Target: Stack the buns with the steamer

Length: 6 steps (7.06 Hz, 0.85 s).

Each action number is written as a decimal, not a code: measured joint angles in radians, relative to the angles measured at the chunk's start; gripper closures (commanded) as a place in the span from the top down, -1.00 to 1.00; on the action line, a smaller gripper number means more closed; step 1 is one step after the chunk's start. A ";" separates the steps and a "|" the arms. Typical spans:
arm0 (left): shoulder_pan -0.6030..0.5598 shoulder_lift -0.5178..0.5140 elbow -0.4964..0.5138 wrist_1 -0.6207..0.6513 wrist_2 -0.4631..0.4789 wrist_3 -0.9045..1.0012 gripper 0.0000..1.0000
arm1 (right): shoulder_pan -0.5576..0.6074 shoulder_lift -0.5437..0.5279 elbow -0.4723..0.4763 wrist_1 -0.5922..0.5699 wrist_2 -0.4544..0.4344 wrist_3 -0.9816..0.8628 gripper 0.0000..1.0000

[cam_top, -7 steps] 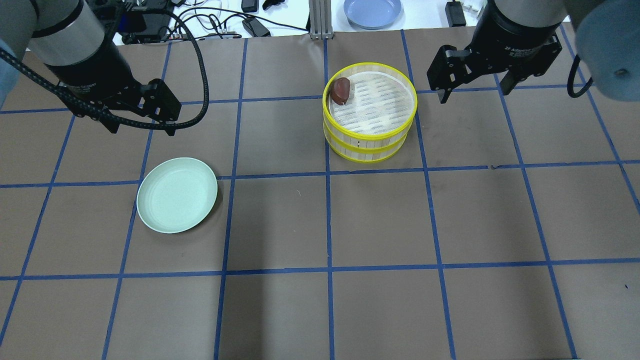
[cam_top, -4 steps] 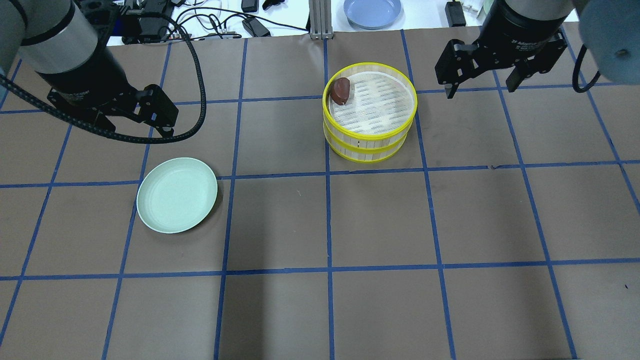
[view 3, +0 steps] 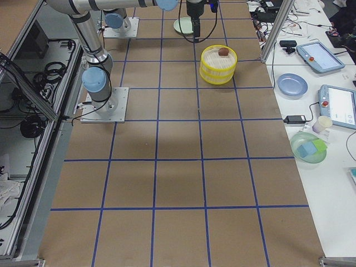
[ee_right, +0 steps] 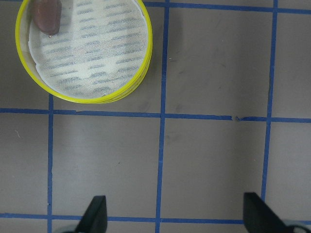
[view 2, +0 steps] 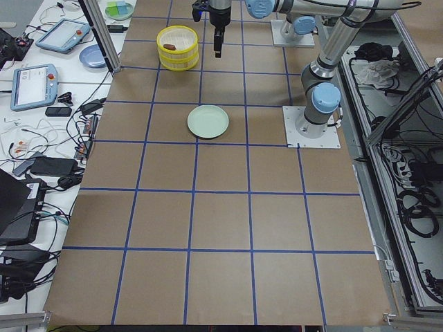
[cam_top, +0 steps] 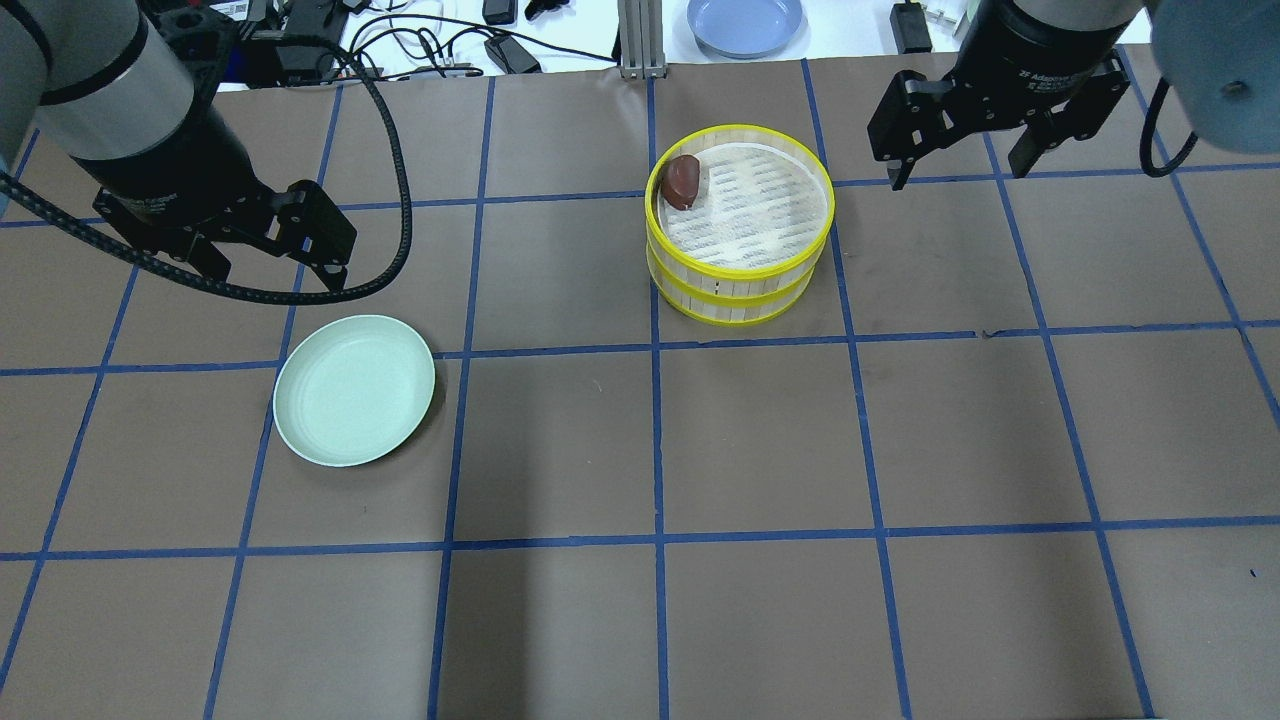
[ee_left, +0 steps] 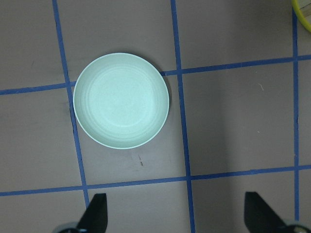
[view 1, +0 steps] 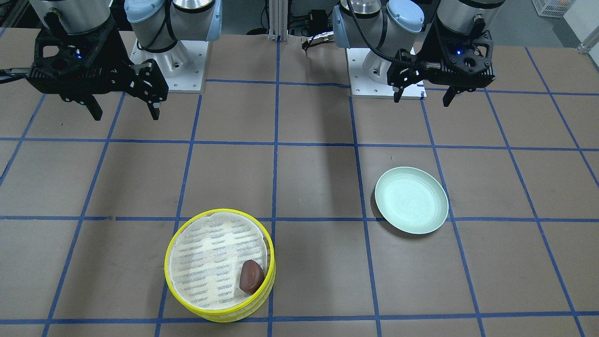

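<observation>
Two yellow-rimmed steamer trays (cam_top: 760, 215) stand stacked one on the other at the table's far middle; they also show in the front view (view 1: 206, 262) and the right wrist view (ee_right: 92, 53). The dark reddish-brown bun (cam_top: 685, 180) lies on the top tray's mesh by its rim, seen also in the front view (view 1: 251, 276) and the right wrist view (ee_right: 47, 14). The cream-white bun is hidden. My left gripper (cam_top: 275, 275) is open and empty, just beyond the green plate. My right gripper (cam_top: 957, 172) is open and empty, to the right of the stack.
An empty pale green plate (cam_top: 354, 390) lies at the left, also in the left wrist view (ee_left: 121, 100). A blue plate (cam_top: 745, 22), cables and devices sit past the far edge. Blue tape lines grid the brown table.
The right gripper has drawn slightly back toward the far edge. The left gripper has shifted a little toward the green plate. Both stay open; the stack and bun have not moved.
</observation>
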 measured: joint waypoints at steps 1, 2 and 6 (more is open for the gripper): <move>-0.001 -0.001 -0.002 0.008 -0.005 -0.004 1.00 | 0.001 0.002 0.001 -0.002 0.000 0.000 1.00; -0.001 -0.001 -0.003 0.017 -0.030 -0.008 1.00 | 0.001 0.004 0.002 -0.003 0.000 0.000 1.00; 0.006 -0.007 -0.003 0.041 -0.110 0.002 1.00 | 0.001 0.006 0.003 -0.005 -0.001 0.000 1.00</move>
